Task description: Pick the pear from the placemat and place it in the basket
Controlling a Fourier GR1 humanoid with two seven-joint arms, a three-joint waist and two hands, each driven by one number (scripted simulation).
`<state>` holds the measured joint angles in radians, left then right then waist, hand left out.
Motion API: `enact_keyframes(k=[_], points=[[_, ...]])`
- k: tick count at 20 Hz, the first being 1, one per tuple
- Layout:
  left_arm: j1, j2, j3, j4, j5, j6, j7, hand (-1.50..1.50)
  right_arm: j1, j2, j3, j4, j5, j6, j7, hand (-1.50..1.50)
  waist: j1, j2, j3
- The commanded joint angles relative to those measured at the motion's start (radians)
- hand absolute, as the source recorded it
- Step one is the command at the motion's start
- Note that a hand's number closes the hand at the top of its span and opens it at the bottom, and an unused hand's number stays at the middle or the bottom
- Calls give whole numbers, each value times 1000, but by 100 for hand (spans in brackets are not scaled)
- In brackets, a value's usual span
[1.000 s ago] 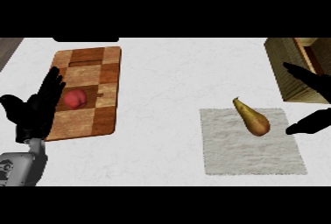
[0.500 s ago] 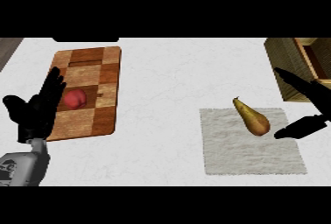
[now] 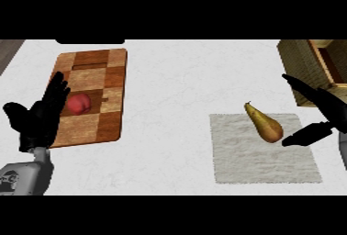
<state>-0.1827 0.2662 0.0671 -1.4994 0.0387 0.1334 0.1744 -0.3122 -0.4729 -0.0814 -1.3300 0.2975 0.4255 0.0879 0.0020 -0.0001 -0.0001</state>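
Observation:
A brown-yellow pear (image 3: pixel 264 124) lies on the pale grey placemat (image 3: pixel 264 158), stem pointing to the far left. My right hand (image 3: pixel 324 110) is open just right of the pear, fingers spread above it and thumb close to the pear's thick end, not touching that I can see. The woven basket (image 3: pixel 301 69) stands at the far right edge, partly cut off. My left hand (image 3: pixel 39 117) rests open at the left, fingers up.
A checkered wooden cutting board (image 3: pixel 95 94) lies at the left with a red apple (image 3: pixel 78 103) on it, partly behind my left hand. White counter spreads between the board and the placemat.
My right hand has moved left and nearer to the pear, its thumb now close to the pear's thick end. The pear and the left hand have not moved.

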Motion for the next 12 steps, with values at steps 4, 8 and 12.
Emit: enact_keyframes(k=[4,8,12], points=[[-20,-2,41,24,2,-41,-4,0,-1,42,25,17,112,-33,23,-150,0,0,0],[-26,-15,47,40,-20,-46,-16,0,4,63,14,-14,121,-10,51,-150,-2,-1,0],[-23,-31,40,54,-43,-43,-35,0,-95,85,24,242,205,-90,-107,-150,3,1,0]])
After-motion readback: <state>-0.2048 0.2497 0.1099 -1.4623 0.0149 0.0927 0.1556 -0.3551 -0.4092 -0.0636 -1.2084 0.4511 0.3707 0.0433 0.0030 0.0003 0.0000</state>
